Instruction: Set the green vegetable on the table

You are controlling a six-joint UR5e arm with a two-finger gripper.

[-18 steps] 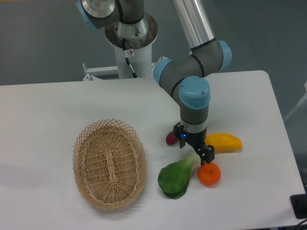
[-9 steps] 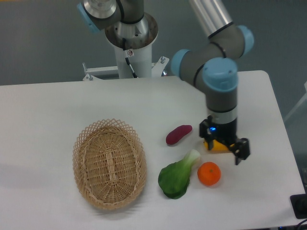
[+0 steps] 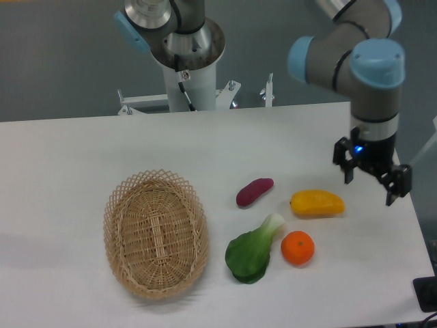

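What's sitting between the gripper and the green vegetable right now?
In the fixed camera view, the yellow fruit lies between the gripper and the green vegetable; the orange sits just below that line.

The arm [image 3: 355,41] runs out past the top edge, so its upper links go unseen. A dark object [image 3: 425,294] at the lower right corner is cut by the right edge and cannot be identified. The tabletop [image 3: 61,157] is cut off at the left edge, its near left corner out of view.
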